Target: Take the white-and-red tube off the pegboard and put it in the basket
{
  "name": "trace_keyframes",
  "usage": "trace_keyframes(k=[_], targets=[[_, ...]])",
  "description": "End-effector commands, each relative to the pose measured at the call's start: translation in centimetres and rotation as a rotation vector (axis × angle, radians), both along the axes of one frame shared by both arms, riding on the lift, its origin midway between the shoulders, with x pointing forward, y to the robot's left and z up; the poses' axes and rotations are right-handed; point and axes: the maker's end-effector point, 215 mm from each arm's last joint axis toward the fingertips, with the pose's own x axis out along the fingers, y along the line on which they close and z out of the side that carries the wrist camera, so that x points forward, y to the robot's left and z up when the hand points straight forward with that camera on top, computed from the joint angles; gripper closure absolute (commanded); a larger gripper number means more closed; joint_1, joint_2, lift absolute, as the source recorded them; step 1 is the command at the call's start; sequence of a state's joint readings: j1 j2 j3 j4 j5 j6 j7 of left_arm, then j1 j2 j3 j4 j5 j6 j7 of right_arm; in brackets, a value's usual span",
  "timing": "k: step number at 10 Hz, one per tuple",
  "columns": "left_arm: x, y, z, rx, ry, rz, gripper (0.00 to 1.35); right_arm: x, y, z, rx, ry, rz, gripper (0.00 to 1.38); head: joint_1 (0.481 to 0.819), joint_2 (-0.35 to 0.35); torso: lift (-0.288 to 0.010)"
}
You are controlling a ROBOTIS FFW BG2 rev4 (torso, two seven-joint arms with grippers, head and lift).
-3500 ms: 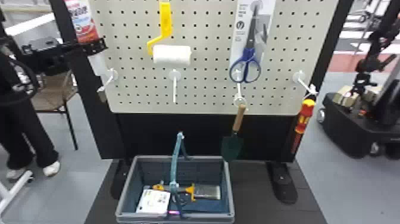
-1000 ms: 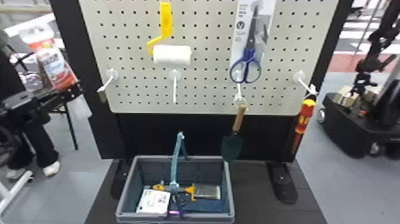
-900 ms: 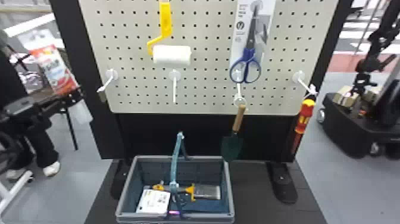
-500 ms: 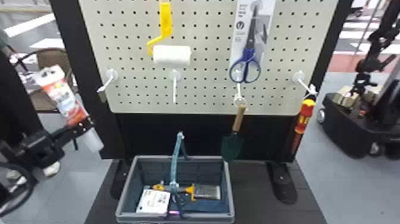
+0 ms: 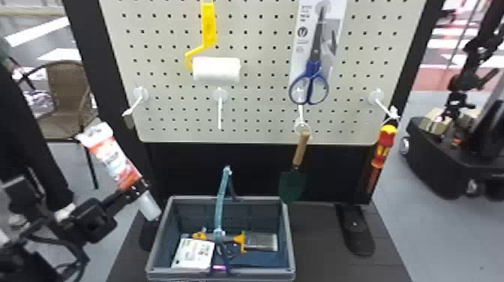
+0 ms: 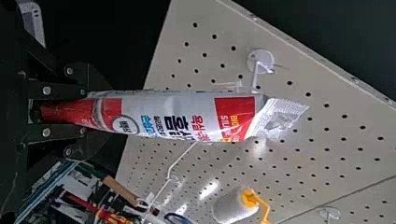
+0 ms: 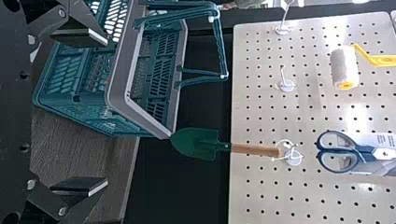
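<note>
White-and-red tube [image 5: 115,162] sits tilted, gripped in my left claw [image 5: 135,190], just beside the basket [image 5: 288,240], its nozzle end lower.

Can't see part of the tube [image 5: 115,161] behind the left gripper [image 5: 137,189], nor read the blurred print in the head view. Can't see beneath the white packet [image 5: 193,254], nor follow the basket [image 5: 288,236] nearer or the pegboard [image 5: 258,116] higher past that view's edges.
</note>
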State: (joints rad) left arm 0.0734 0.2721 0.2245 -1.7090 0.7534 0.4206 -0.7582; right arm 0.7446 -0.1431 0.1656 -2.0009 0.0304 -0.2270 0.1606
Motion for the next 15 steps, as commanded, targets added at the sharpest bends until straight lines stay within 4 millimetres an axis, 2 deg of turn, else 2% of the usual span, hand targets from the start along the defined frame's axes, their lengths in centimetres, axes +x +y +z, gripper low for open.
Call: trace_keyframes(k=[1,3,5,8,9,10,11,13,15], targets=[[-0.3,-2.0,-2.2,-0.033,0.038,-0.027,1.22,0.1,0.0,0.0,-0.001,-0.001,0.002,0.24,0.549,0.000,-0.100],[-0.2,-5.4,-4.9,-0.091,0.086,-0.065,1.22,0.2,0.1,0.0,0.002,-0.002,0.003,0.24,0.549,0.000,-0.100],[0.3,-9.7,-6.0,-0.100,0.108,-0.150,1.22,0.3,0.3,-0.1,0.002,-0.003,0.012,0.24,0.549,0.000,-0.100],[-0.4,-12.9,-7.3,-0.109,0.138,-0.213,1.22,0.4,0.2,-0.2,0.004,-0.002,0.011,0.24,0.549,0.000,-0.100],[-0.1,-12.8,-7.3,-0.089,0.124,-0.205,1.01,0.4,0.2,-0.2,0.004,-0.002,0.015,0.24,0.549,0.000,-0.100],[0.2,-12.3,-7.0,-0.085,0.118,-0.197,0.38,0.5,0.3,-0.3,0.005,-0.001,0.017,0.24,0.549,0.000,-0.100],[0.3,-11.9,-7.1,-0.076,0.116,-0.189,0.02,0.4,0.3,-0.3,0.005,-0.001,0.019,0.24,0.549,0.000,-0.100],[0.5,-11.7,-6.9,-0.075,0.115,-0.187,0.22,0.5,0.3,-0.3,0.005,0.000,0.021,0.24,0.549,0.000,-0.100],[0.5,-11.7,-6.9,-0.075,0.116,-0.188,0.30,0.5,0.3,-0.3,0.007,-0.002,0.023,0.24,0.549,0.000,-0.100]])
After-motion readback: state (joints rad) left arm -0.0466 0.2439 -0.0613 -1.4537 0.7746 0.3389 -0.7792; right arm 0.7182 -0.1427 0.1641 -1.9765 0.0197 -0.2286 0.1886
